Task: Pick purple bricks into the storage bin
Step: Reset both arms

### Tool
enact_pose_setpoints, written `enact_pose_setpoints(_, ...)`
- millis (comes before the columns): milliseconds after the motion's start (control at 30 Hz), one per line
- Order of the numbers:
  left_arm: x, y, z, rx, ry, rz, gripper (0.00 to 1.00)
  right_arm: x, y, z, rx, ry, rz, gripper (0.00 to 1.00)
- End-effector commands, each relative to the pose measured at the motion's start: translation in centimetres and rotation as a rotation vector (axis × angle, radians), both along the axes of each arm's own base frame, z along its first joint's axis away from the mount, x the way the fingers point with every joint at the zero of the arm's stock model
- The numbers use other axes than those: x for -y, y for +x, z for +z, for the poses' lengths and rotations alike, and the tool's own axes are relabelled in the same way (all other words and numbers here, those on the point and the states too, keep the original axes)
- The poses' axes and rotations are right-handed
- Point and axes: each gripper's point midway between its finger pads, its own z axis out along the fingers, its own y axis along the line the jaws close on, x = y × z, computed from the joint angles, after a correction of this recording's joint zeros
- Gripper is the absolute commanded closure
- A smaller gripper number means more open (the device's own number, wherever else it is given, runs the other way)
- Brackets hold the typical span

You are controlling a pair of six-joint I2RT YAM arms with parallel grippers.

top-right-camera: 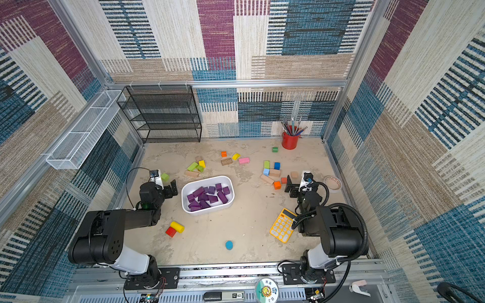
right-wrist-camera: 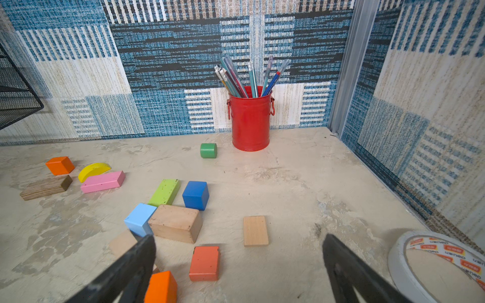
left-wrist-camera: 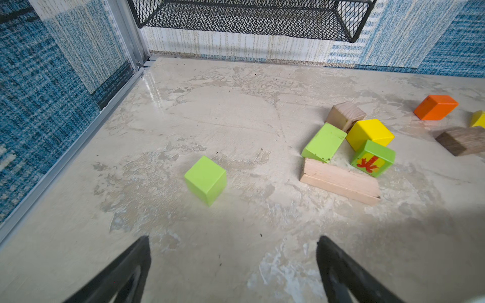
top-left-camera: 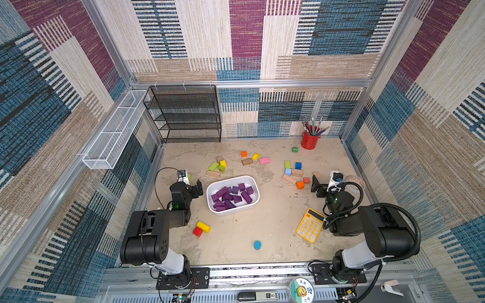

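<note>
Several dark purple bricks [top-left-camera: 231, 196] [top-right-camera: 207, 196] lie piled inside the white storage bin [top-left-camera: 237, 211] [top-right-camera: 210, 212] at the middle of the table. Every purple brick I see is in that bin. My left gripper [top-left-camera: 197, 188] [top-right-camera: 172, 187] hovers just left of the bin, open, with only bare table between its fingers [left-wrist-camera: 233, 238]. My right gripper [top-left-camera: 316, 186] [top-right-camera: 290, 187] stands open well to the right of the bin, above loose coloured blocks [right-wrist-camera: 240, 236]. Neither wrist view shows a purple brick or the bin.
A green cube [left-wrist-camera: 206, 181] lies ahead of the left gripper. Orange, blue and wooden blocks [right-wrist-camera: 175, 223], a tape roll [right-wrist-camera: 441, 265] and a red pen cup [right-wrist-camera: 250, 118] lie near the right gripper. A yellow calculator [top-left-camera: 309, 225], black rack [top-left-camera: 183, 112] and wire basket [top-left-camera: 115, 131] stand around.
</note>
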Motion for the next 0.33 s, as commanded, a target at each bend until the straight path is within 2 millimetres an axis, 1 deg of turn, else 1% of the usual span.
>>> enact_pose_setpoints(0, -0.07, 0.22, 0.75, 0.029, 0.014, -0.002, 0.01, -0.21, 0.34, 0.89, 0.030, -0.002, 0.012, 0.01)
enact_pose_setpoints(67, -0.07, 0.23, 0.69, 0.027, 0.015, -0.003, 0.01, -0.75, 0.75, 0.65, 0.012, -0.012, 0.043, 0.01)
enact_pose_setpoints(300, -0.02, 0.23, 0.77, 0.029, 0.014, -0.003, 0.01, -0.88, 0.45, 0.82, 0.023, -0.014, 0.046, 0.01)
